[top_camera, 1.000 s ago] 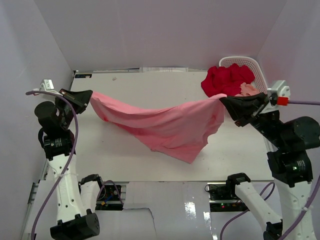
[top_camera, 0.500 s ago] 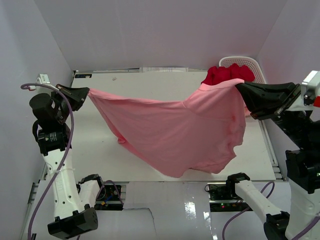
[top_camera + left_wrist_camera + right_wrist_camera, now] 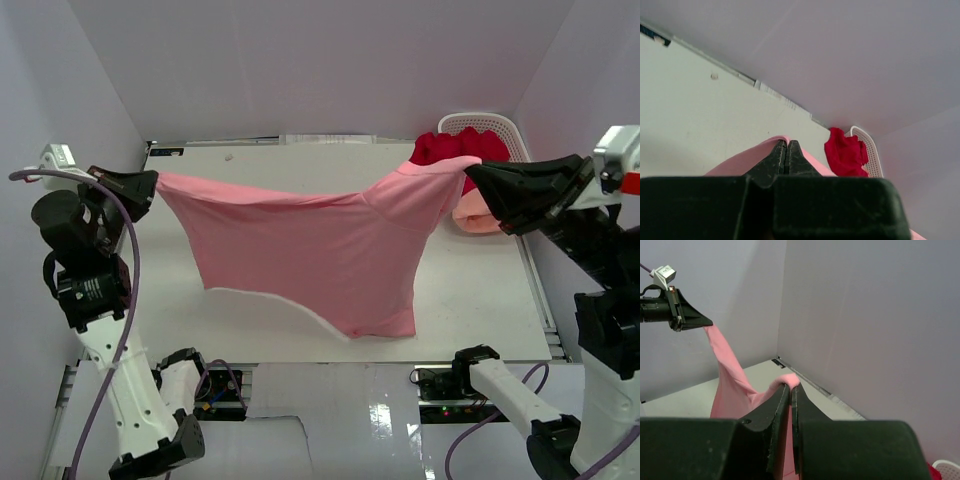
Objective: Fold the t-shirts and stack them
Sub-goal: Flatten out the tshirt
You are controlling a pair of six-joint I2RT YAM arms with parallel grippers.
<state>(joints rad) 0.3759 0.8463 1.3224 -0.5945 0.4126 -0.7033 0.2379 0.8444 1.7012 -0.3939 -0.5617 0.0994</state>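
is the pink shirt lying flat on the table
No, the pink shirt hangs stretched between the left gripper and the right gripper, which pinch its upper edge.

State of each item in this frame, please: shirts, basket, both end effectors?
left end effector: shut on the pink t-shirt.
right end effector: shut on the pink t-shirt.
pink t-shirt: unfolded, hanging spread between the two end effectors.
red t-shirt: crumpled in the basket.
peach t-shirt: crumpled beside the basket, partly hidden.
basket: at the far right corner, holding the red t-shirt.
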